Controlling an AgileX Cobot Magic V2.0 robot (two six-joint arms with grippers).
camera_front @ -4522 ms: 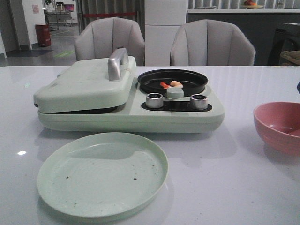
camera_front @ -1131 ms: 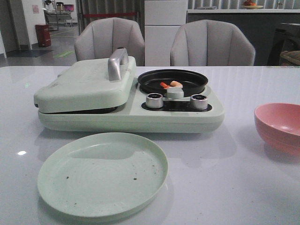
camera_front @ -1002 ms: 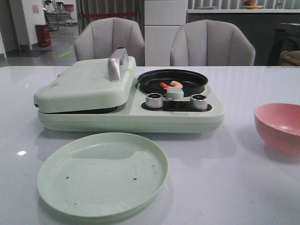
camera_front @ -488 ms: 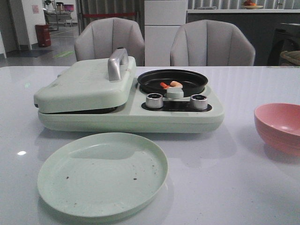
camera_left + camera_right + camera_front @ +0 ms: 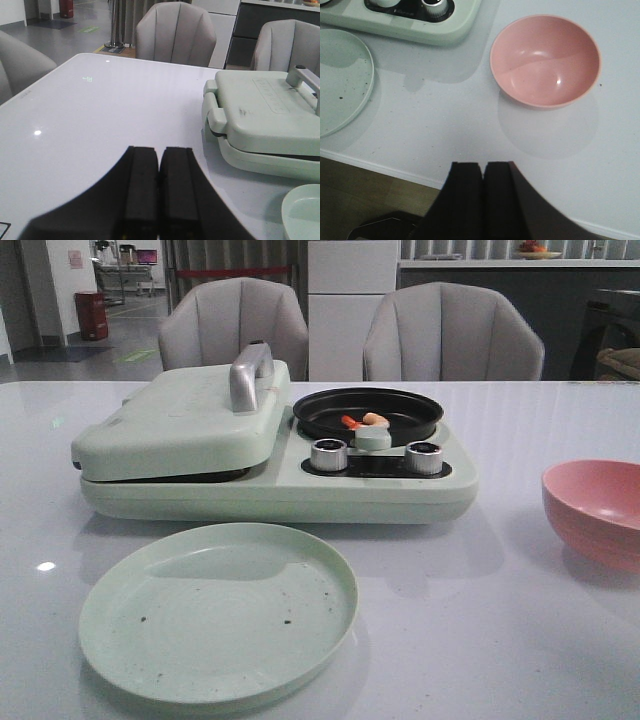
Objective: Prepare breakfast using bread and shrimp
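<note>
The shrimp [image 5: 366,421] lies in the small black pan [image 5: 400,405] on the right side of the pale green breakfast maker [image 5: 280,490]. The maker's griddle lid [image 5: 180,420] with its metal handle [image 5: 250,375] is down; the bread is hidden or out of view. An empty pale green plate [image 5: 218,610] sits in front of the maker. Neither gripper shows in the front view. My left gripper [image 5: 159,155] is shut and empty, low over the table left of the maker. My right gripper [image 5: 483,170] is shut and empty, above the table's near edge, short of the pink bowl [image 5: 545,60].
The empty pink bowl [image 5: 595,510] stands at the right of the table. Two silver knobs [image 5: 329,454] sit on the maker's front. Two grey chairs [image 5: 453,330] stand behind the table. The plate's rim [image 5: 367,90] shows in the right wrist view.
The pink bowl has shifted slightly on the right side of the table since the earliest frame. Nothing else has visibly moved.
</note>
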